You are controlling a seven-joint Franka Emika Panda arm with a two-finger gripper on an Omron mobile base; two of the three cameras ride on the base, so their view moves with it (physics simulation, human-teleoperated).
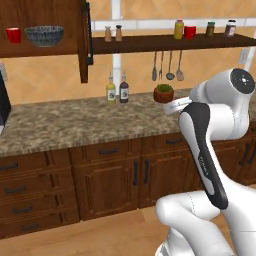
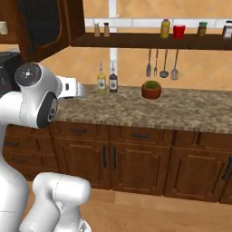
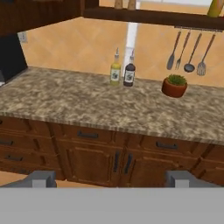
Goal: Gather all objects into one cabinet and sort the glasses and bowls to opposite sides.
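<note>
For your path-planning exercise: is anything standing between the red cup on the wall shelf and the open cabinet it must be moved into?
Yes. Along the shelf, the yellow jar sits right beside the red cup, and two spice jars stand nearer the cabinet, whose door hangs open at that end.

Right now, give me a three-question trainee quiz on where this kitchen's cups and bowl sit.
1. True or false: the dark grey bowl sits inside the open cabinet.
2. Where is the second red cup? A) counter B) wall shelf C) floor
3. What stands right of the two bottles on the counter?

Key: 1 true; 2 B; 3 the potted plant.
</note>
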